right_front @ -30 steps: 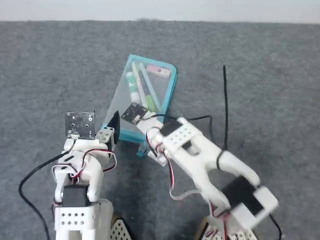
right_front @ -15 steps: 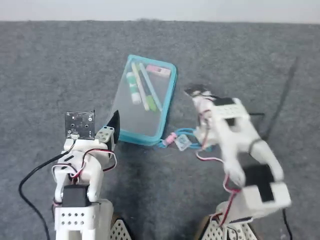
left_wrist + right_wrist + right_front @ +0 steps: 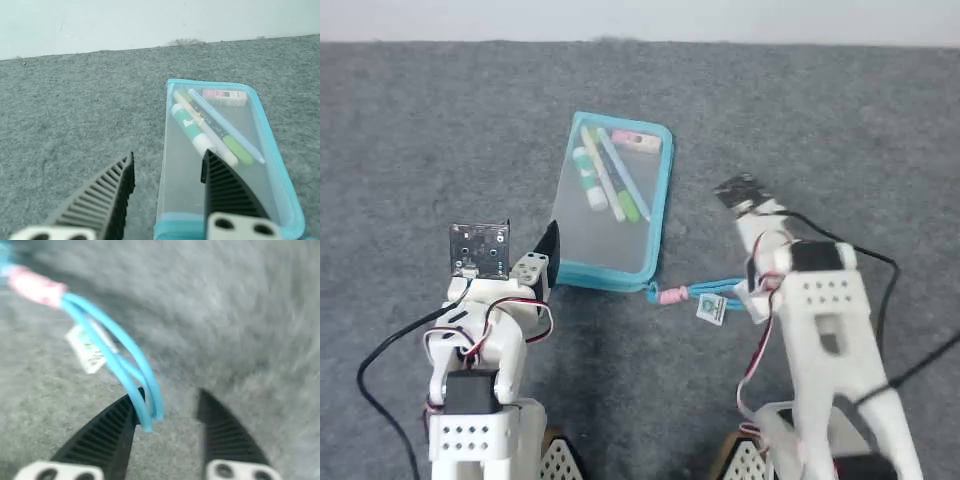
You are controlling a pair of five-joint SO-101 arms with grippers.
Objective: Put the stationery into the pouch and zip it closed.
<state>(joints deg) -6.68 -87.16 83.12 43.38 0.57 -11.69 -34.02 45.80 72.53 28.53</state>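
Note:
The clear pouch (image 3: 610, 215) with a teal edge lies flat on the grey felt, with several pens, a glue stick (image 3: 192, 132) and a pink eraser (image 3: 224, 96) inside. My left gripper (image 3: 168, 157) stands open just short of the pouch's (image 3: 220, 165) near end, holding nothing; it is also at lower left in the high view (image 3: 542, 262). From the pouch's near right corner a blue zipper cord (image 3: 715, 290) with a pink bead (image 3: 672, 294) and white tag (image 3: 712, 308) runs to my right gripper (image 3: 750, 295). That gripper (image 3: 170, 395) is open, the cord loop (image 3: 127, 360) resting against one finger (image 3: 112, 432).
Grey felt covers the whole table up to a pale wall at the back. A black cable (image 3: 860, 250) trails from the right arm across the felt on its right. Both arm bases stand at the near edge.
The right arm has swung from the pouch's near end out to the right, drawing the blue cord with it. The pouch has shifted slightly. The left arm has stayed still.

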